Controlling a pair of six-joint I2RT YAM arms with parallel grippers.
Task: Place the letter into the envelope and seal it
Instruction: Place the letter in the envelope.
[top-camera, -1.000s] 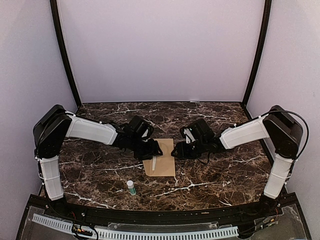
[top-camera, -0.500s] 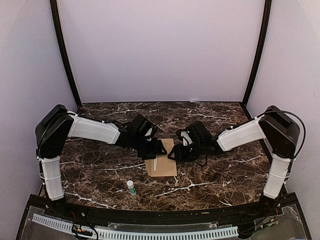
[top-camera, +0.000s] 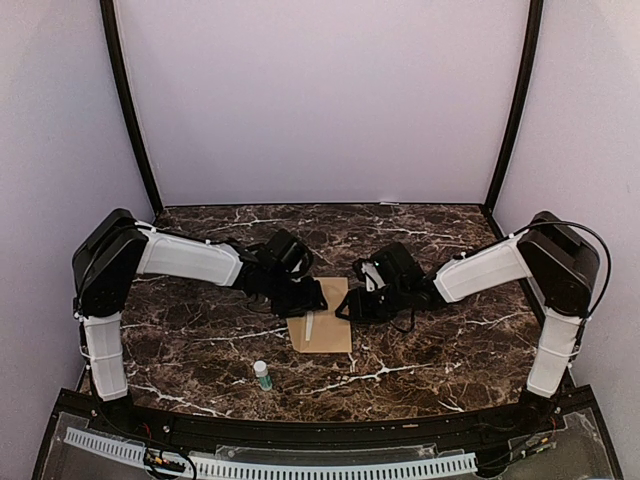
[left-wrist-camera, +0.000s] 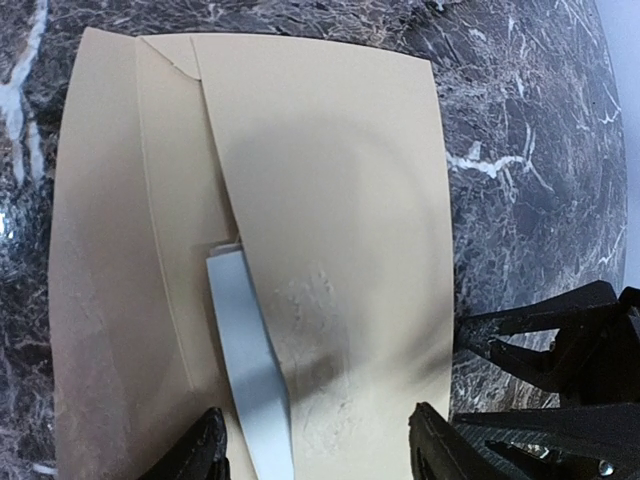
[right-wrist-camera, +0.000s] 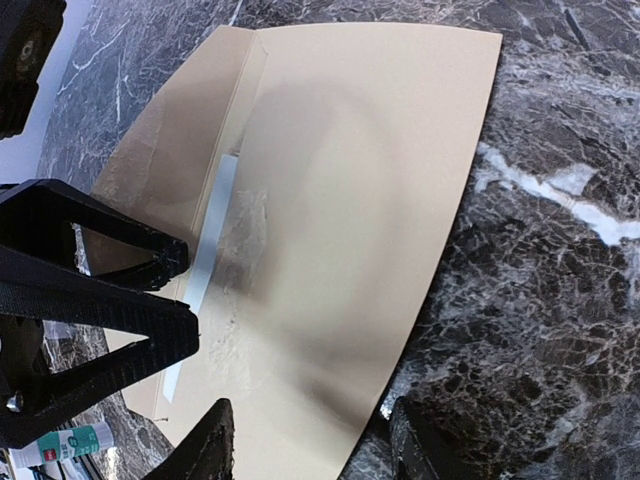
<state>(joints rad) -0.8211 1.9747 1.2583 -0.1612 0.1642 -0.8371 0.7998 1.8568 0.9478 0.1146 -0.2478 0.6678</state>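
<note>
The tan envelope (top-camera: 325, 322) lies flat on the marble table between both grippers. Its flap (left-wrist-camera: 330, 200) is open to the left of the body. A narrow white strip (left-wrist-camera: 245, 350) shows along the body's edge; it also shows in the right wrist view (right-wrist-camera: 205, 260). The rest of the letter is hidden. My left gripper (left-wrist-camera: 318, 450) is open just above the envelope's left end, and empty. My right gripper (right-wrist-camera: 312, 440) is open over the envelope's (right-wrist-camera: 340, 200) right end, and empty. The two grippers face each other closely (top-camera: 310, 298) (top-camera: 348, 305).
A small glue stick (top-camera: 262, 375) with a green band stands on the table (top-camera: 450, 350) near the front, left of the envelope; it also shows in the right wrist view (right-wrist-camera: 60, 443). Purple walls close the back and sides.
My right gripper has moved a little left toward the envelope. My left gripper has shifted slightly right and back. The envelope stays in place.
</note>
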